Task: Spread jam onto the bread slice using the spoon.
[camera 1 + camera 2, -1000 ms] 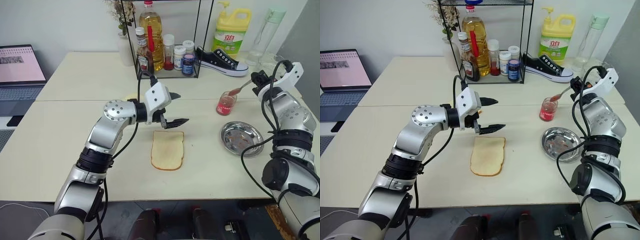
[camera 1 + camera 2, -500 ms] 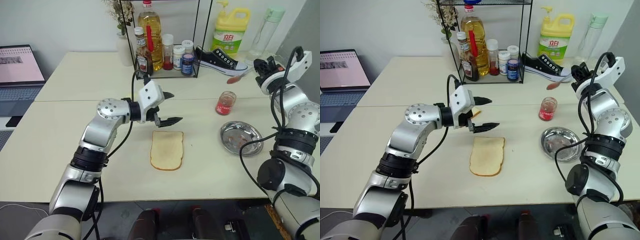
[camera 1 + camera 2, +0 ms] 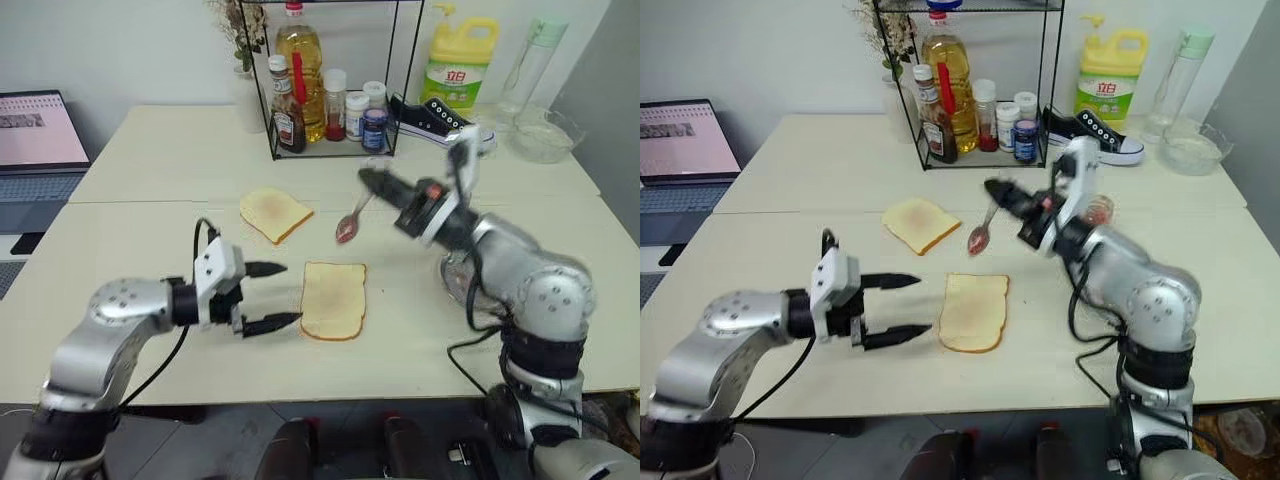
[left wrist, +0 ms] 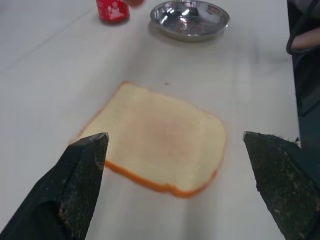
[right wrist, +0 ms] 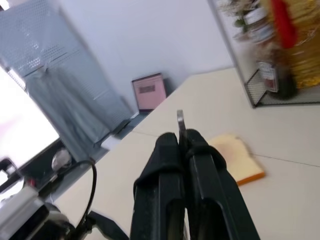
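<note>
The bread slice (image 3: 333, 298) lies flat and pale at the table's middle front. My left gripper (image 3: 291, 293) hovers low just left of it, open, fingers pointing at its left edge; the left wrist view shows the slice (image 4: 160, 145) between the spread fingers. My right gripper (image 3: 366, 179) is shut on the handle of the spoon (image 3: 351, 218), which hangs down and left above the table just beyond the slice. Red jam (image 3: 345, 234) fills the spoon's bowl. The jam jar (image 3: 1101, 208) stands behind my right arm, mostly hidden, and shows again (image 4: 112, 8) in the left wrist view.
A browner toasted slice (image 3: 274, 213) lies behind and left of the bread. A round metal dish (image 4: 190, 19) sits right of the bread, under my right arm. A wire rack of bottles (image 3: 330, 95), a detergent bottle (image 3: 448, 65) and a shoe (image 3: 432, 117) stand at the back. A laptop (image 3: 38, 135) is at far left.
My right arm swung left from the jar, carrying the jam-laden spoon to just beyond the bread. My left gripper drew back and down to the slice's left side, still open.
</note>
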You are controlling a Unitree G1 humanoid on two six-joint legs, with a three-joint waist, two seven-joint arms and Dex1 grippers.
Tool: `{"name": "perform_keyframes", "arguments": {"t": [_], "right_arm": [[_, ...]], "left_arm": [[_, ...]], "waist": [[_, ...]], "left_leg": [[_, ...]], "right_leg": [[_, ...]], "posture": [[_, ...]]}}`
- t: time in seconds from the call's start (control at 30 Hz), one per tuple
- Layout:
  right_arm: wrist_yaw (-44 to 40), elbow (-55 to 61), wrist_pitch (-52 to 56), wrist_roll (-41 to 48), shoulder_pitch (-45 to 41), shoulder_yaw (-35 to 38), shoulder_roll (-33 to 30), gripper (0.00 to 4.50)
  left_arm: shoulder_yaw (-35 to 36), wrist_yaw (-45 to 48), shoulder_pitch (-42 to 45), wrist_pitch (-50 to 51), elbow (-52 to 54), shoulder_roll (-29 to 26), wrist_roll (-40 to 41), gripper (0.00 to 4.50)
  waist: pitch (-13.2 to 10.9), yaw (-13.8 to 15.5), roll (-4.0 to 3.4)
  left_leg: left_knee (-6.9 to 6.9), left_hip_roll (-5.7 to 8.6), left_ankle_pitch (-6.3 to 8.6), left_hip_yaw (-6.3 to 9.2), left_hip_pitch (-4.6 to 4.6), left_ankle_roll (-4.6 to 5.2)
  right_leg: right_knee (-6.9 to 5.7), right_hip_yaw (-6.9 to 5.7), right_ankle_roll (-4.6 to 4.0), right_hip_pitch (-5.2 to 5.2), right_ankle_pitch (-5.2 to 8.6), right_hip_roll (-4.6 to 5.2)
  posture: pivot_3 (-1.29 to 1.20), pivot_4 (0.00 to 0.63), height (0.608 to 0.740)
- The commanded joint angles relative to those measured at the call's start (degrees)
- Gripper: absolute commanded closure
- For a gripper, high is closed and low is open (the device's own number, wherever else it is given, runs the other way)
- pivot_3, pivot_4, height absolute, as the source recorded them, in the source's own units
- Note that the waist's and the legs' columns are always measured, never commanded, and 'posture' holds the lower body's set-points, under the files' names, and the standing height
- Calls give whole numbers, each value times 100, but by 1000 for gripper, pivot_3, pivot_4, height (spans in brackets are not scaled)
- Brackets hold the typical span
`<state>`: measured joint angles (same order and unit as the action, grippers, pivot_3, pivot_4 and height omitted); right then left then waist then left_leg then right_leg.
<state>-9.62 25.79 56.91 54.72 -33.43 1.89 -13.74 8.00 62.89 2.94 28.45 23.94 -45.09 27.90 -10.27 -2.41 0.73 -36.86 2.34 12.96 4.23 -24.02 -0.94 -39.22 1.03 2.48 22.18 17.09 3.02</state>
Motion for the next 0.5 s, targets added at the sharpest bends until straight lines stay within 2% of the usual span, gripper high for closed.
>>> {"name": "perform_keyframes", "arguments": {"t": [0.03, 0.2, 0.37, 0.5], "right_arm": [[-885, 327, -863, -952, 357, -936, -342, 4483], [-1534, 68, -1991, -2095, 773, -1756, -519, 4483], [-1902, -266, -2770, -2873, 968, -2064, -558, 4483], [-2053, -450, -2984, -3099, 1069, -2088, -484, 4483]], "left_arm": [[456, -70, -780, -213, 541, -90, 44, 0], [584, -253, -1538, -471, 884, 1, -3, 0], [573, -507, -1778, -483, 1081, 58, 43, 0], [512, -654, -1709, -423, 1128, 61, 102, 0]], "waist": [[0, 20, -1], [2, 80, 4], [2, 82, 5], [2, 79, 5]], "left_leg": [[1, 0, 0, 0, 0, 0], [-1, -1, 0, 10, 5, -1], [0, 0, 0, 14, 10, -2], [1, 0, 1, 12, 12, -2]], "right_leg": [[3, 0, 0, -3, 0, 1], [11, -4, 0, -10, -1, 2], [15, -3, 0, -18, -1, 4], [14, -5, 0, -19, -1, 3]], "posture": [[0, 150, 740], [0, 150, 740], [0, 150, 740], [0, 150, 740]]}}
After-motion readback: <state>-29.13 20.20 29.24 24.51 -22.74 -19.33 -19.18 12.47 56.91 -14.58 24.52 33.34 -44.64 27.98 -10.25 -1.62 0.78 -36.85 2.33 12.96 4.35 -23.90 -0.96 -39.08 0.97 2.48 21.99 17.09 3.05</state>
